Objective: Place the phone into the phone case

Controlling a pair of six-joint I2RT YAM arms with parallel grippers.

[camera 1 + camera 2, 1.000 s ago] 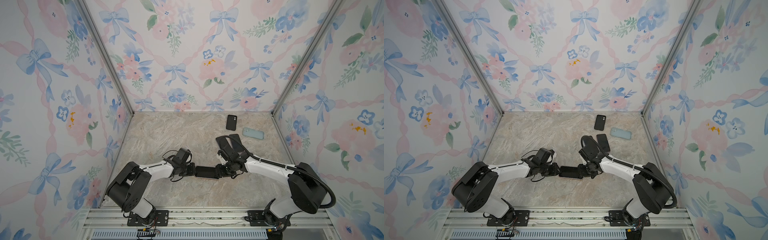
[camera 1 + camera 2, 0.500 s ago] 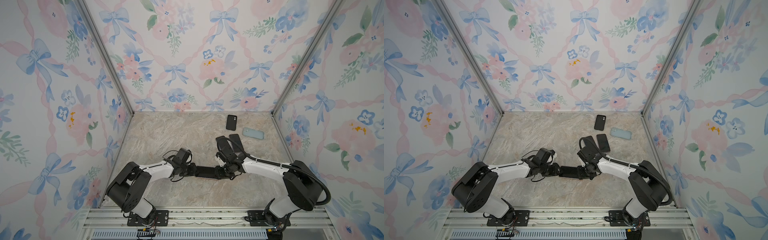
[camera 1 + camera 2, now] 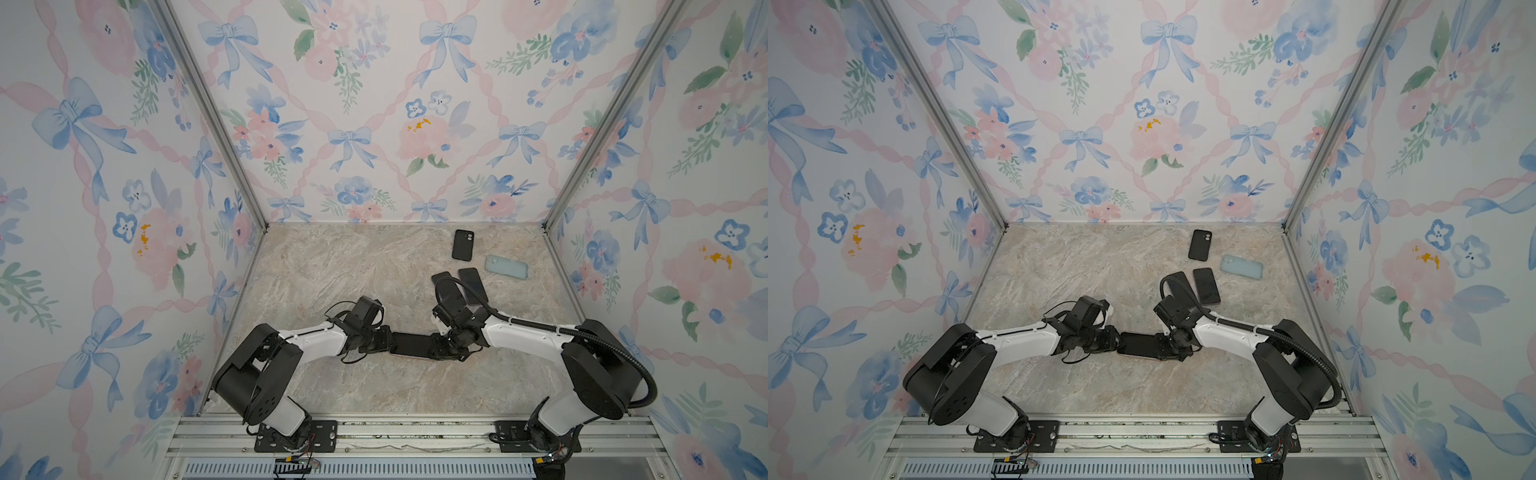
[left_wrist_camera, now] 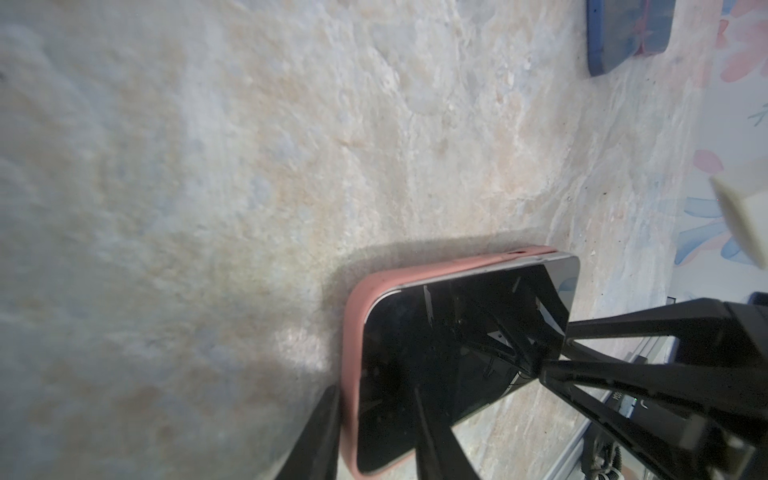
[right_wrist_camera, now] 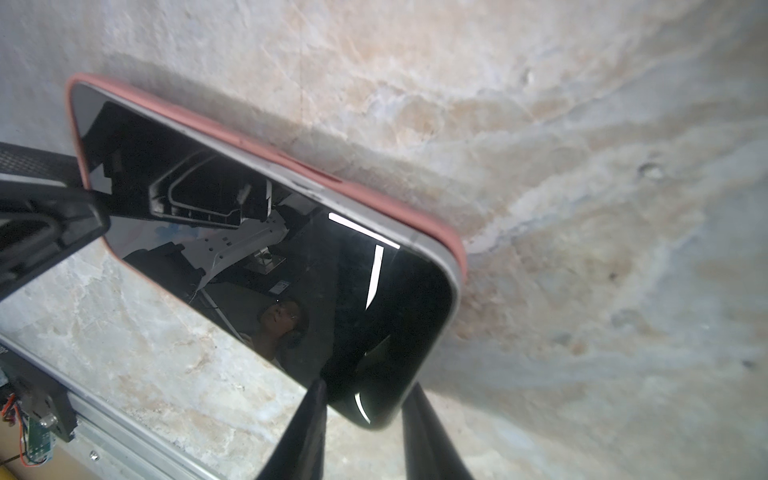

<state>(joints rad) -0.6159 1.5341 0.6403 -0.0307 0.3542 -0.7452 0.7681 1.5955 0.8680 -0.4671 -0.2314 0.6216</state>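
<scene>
Where the two arms meet, a little way back from the metal rail (image 3: 415, 424), the phone (image 3: 411, 344) lies flat on the marble table (image 3: 332, 270), its length running along the rail; both top views show it so (image 3: 1137, 343). The left gripper (image 3: 390, 341) is at one end of it and the right gripper (image 3: 434, 347) at the other. From this height I cannot tell how their jaws stand. Much farther from the rail lie a black case (image 3: 462, 245), a light blue case (image 3: 506, 267) and two spare dark phones (image 3: 471, 286), all well apart from the phone.

Seen from the left wrist, the phone (image 4: 457, 353) sits screen-up in the pink phone case (image 4: 351, 374). The end at the left gripper (image 4: 374, 390) is seated. Toward the other end a bare silver edge stands proud of the case. The left gripper pinches the cased end of the phone, one finger outside the rim and one on the glass. The right gripper (image 4: 540, 365) touches the opposite end.

Seen from the right wrist, the corner of the phone (image 5: 270, 249) nearest the right gripper (image 5: 365, 386) shows a bare silver frame, with the pink phone case (image 5: 374, 195) visible only along the edge farther from the rail (image 5: 124, 432). The right gripper's fingers press on either side of that corner, pinching it.
</scene>
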